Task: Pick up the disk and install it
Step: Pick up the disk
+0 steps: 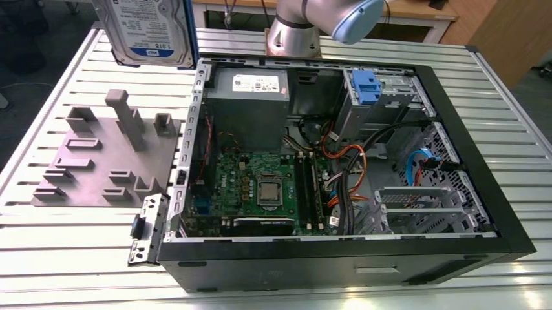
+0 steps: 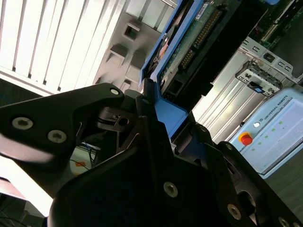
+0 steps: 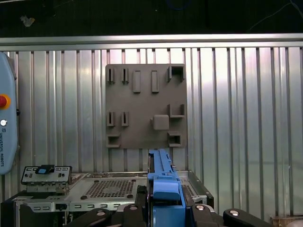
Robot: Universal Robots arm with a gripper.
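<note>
1. The disk is held in the air at the exterior view's upper left, its labelled face turned to that camera. It is clear of the slatted metal surface and just outside the far corner of the open computer case.
2. In both wrist views the claw is seen closed on the disk, clamped over its blue side rail.
3. In the first wrist view the grey fixture plate is seen lying on the surface beyond the gripped disk, with nothing resting in its slots.
4. The pick-up is judged complete and the carrying stage is in hand. The install is not yet done, as the disk is well apart from the drive cage inside the case.
5. It is judged that installing calls for the disk to be brought over the case, turned to match the cage opening and kept square, so that the rails are not caught on the cables nearby.
</note>
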